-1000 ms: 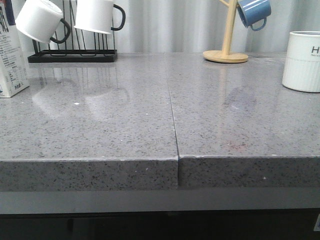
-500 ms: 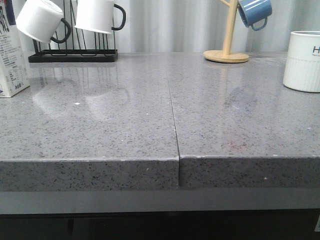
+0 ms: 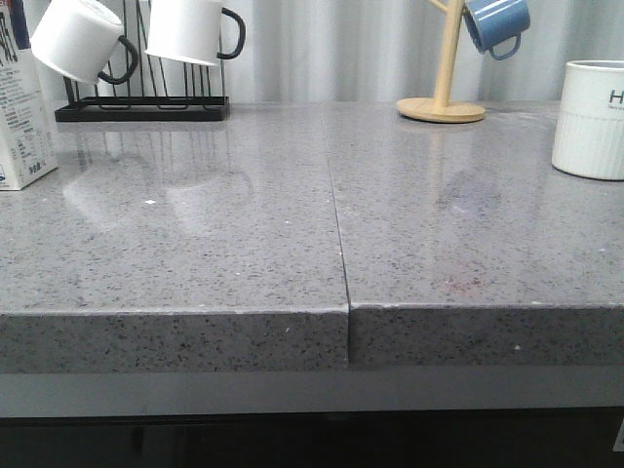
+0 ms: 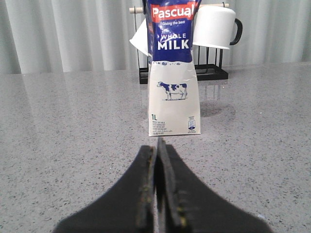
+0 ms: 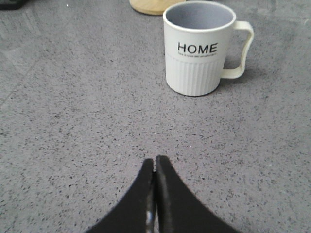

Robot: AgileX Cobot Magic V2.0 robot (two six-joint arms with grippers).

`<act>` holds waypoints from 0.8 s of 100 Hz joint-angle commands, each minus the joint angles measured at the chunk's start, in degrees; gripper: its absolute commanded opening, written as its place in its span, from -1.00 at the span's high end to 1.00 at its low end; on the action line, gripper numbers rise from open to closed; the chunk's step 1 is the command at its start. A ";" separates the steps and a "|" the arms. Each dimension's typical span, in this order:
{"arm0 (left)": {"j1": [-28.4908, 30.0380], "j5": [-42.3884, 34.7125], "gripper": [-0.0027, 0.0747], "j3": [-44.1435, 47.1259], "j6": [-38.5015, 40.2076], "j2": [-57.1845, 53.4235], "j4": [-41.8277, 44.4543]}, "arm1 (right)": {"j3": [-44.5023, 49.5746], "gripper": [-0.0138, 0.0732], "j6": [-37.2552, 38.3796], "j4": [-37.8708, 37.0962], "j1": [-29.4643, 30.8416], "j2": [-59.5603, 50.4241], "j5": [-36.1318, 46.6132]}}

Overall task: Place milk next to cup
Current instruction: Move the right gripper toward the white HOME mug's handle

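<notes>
Front view: the scene shifts only by a hair over the last second. The milk (image 3: 21, 107) at the far left edge and the cup (image 3: 589, 119) at the far right edge sit a shade differently in frame than a second ago, as does the black mug rack (image 3: 142, 107), which suggests to me the camera or rig nudged rather than any object being moved. Since half a second ago I see no change at all.

The milk stands upright on the grey counter (image 3: 331, 244), in front of the rack with its white mugs, well apart from the cup across the full width of the surface. The wooden mug stand (image 3: 441, 107) with its blue mug (image 3: 495, 24) sits behind, nearer the cup.

From my left wrist camera, the left fingers (image 4: 156, 160) are pressed together, empty, pointed straight at the carton and short of it. On the right wrist camera, the right fingers (image 5: 154, 170) are likewise pressed together, empty, facing the cup with its handle to one side.

I judge the task barely begun: nothing is grasped, and the left fingers must spread before I can take the carton.
</notes>
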State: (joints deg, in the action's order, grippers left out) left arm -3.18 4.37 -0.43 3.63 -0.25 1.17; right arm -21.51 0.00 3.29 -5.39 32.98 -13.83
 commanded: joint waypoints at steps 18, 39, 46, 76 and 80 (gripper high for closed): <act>0.14 -4.84 0.98 2.92 -0.04 -1.83 -0.54 | -2.15 0.60 -0.45 0.29 -0.04 4.43 7.75; 0.14 -4.84 0.98 2.92 -0.04 -1.83 -0.54 | -2.15 -0.45 -0.45 0.29 -0.04 4.43 8.34; 0.14 -4.84 0.98 2.92 -0.04 -1.83 -0.54 | -2.15 -0.45 -0.45 0.29 0.17 4.63 9.68; 0.14 -4.84 0.98 2.92 -0.04 -1.83 -0.54 | -2.15 -0.29 -0.57 0.23 9.94 11.33 18.74; 0.14 -4.84 0.99 2.92 -0.04 -1.83 -0.54 | -2.15 -0.29 -0.57 0.23 11.46 13.07 19.86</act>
State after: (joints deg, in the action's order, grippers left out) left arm -3.18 4.37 -0.43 3.63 -0.25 1.17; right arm -21.54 0.00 3.50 3.21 43.25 -1.12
